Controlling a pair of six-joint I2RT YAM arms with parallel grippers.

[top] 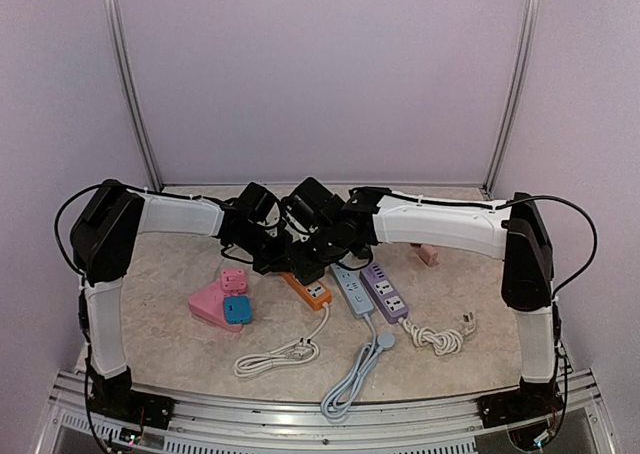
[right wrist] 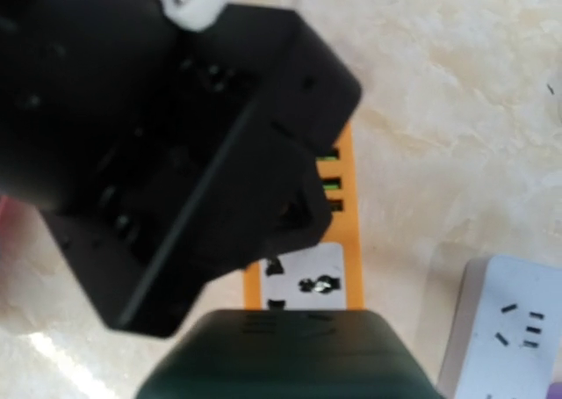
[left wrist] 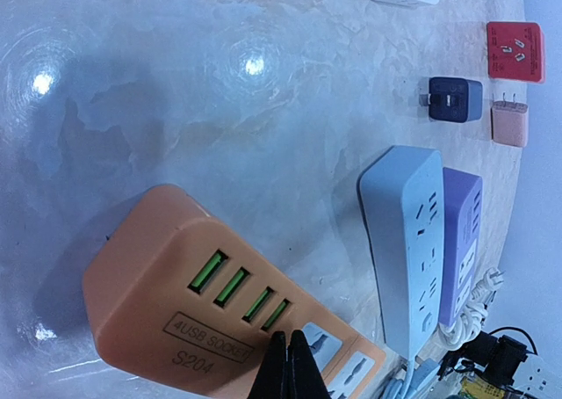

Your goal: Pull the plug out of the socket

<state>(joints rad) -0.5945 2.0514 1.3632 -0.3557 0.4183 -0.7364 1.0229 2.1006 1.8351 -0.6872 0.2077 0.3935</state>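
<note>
Bracing comes first, pulling second. Farthest left on the table (top: 180, 346) lie the pink adapters (top: 212, 304) and a blue adapter (top: 237, 310), well apart from the job.

Next comes my left pincer (left wrist: 288, 339), pressed together to a single edge. Its tip is over the top of the orange strip (left wrist: 167, 302), just past the four green USB slots (left wrist: 237, 291) and at the rim of the first socket. Whether it bears down or only hovers, I cannot tell. I judge its work was to pin the strip flat, close to the plug but not in its way.

I take the dark green block low in my right wrist view to be the plug (right wrist: 290, 355). It stands over the orange strip, just beyond a white socket face (right wrist: 303, 285).

My right pincer (top: 316, 258) hangs above that spot, crowded against the left wrist. It is pinching the plug. It should keep hold of the plug, now out of the socket, and carry it off without rocking, keeping clear of the black housing beside it.

To the right, the grey-blue strip (left wrist: 408, 241) and the purple strip (left wrist: 463, 232) lie just beside each other. A sideways jerk could knock them.
</note>
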